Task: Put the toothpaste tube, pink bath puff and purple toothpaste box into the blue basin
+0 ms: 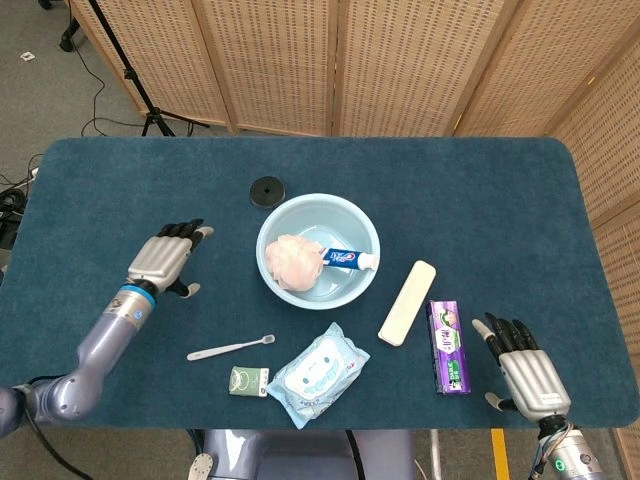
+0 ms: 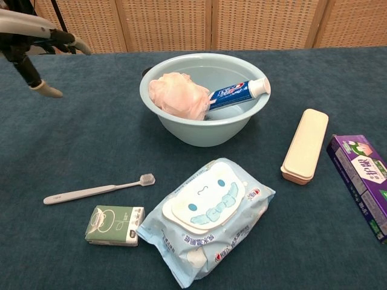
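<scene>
Right hand (image 1: 527,372): near right corner of the counter (image 1: 90,190), fingers apart, holding nothing.
Purple toothpaste box (image 1: 448,345): flat on the counter just left of the right hand, outside the basin.
Left hand (image 1: 164,258): over the counter well left of the basin, fingers apart, apparently empty.
Pink bath puff (image 1: 294,262): inside the blue basin (image 1: 355,213), left side.
Toothpaste tube (image 1: 348,259): in the basin, cap resting toward the right rim, beside the puff.
</scene>
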`<state>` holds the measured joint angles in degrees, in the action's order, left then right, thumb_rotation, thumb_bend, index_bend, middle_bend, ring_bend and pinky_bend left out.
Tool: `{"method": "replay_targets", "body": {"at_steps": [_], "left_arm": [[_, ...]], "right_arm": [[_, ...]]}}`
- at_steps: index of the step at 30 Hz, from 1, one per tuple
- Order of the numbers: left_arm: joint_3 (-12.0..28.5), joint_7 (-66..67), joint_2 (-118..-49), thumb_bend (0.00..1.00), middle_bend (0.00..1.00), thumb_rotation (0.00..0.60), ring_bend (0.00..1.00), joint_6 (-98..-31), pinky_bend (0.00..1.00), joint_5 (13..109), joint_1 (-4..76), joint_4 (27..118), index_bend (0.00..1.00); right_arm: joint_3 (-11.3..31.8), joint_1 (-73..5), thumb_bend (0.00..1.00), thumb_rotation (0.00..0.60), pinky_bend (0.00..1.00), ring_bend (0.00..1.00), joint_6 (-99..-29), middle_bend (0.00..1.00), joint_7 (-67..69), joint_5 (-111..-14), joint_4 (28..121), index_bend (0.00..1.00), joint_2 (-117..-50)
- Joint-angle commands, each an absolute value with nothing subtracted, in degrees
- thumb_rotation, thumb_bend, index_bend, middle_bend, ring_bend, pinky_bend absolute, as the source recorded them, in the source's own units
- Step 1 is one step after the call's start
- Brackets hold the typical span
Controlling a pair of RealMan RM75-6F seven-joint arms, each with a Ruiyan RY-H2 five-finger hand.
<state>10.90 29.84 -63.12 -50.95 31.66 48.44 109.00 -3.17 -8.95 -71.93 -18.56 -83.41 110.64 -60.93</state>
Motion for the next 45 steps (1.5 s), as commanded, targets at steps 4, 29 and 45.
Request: {"method": "replay_targets", "body": {"at_steps": [4,29,45], "left_arm": [[5.3,20.8,-56.2,0.26,0.0,0.6,0.0,-52.9,0.05,48.3,38.5,113.6,0.0],[-5.4,13.7,-59.5,0.28,0.0,0.6,0.0,-65.1,0.05,66.7,21.5,110.9,0.0],[-5.1,9.0,-64.3,0.28,0.0,0.6,0.0,-67.9,0.05,71.2,17.0,104.8,0.0]], "right_arm": [[-3.2,-9.2,0.16,0.6,0.0,0.0,-71.2,0.0,-20.5,-82.2,110.4,0.02,-61.9],[-3.0,-9.3,0.16,0.6,0.0,0.0,-71.3,0.0,-25.9,-79.4,109.6,0.02,-65.6],[0.6,-9.4,0.13,0.6,0.0,0.0,-75.0,0.0,-30.0,-75.8,106.8,0.02,-74.3]]}}
